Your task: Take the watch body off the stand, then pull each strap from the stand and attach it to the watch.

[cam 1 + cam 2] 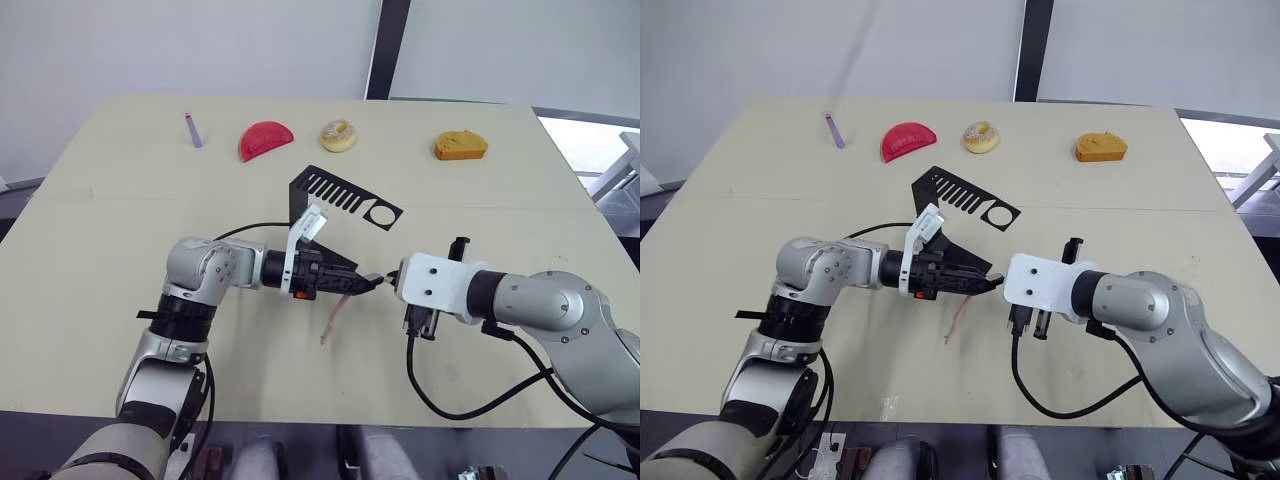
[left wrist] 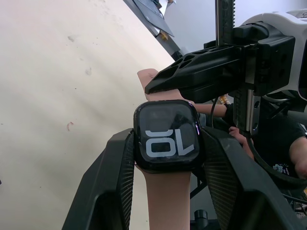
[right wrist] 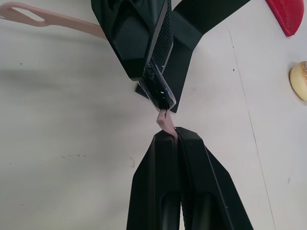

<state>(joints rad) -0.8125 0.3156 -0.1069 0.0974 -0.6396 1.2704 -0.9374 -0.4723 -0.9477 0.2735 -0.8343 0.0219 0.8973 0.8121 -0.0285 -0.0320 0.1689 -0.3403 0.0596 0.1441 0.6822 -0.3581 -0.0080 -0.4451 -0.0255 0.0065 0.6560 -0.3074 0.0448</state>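
Observation:
The watch body (image 2: 166, 136), black with light digits, is clamped between the fingers of my left gripper (image 1: 366, 284) above the table's middle. One pale pink strap (image 1: 333, 322) sticks out from the watch, clear of the tabletop. My right gripper (image 3: 175, 135) faces the left one tip to tip and is shut on the second strap (image 3: 166, 122). That strap's free end meets the edge of the watch body (image 3: 156, 88). The black stand (image 1: 345, 195) lies just behind both grippers with nothing on its slotted arm.
Along the far side of the table lie a purple stick (image 1: 193, 130), a red half-round piece (image 1: 264, 139), a doughnut (image 1: 338, 135) and an orange bread piece (image 1: 460, 145). Cables trail from both wrists. A person's hand (image 2: 297, 153) shows beyond the table.

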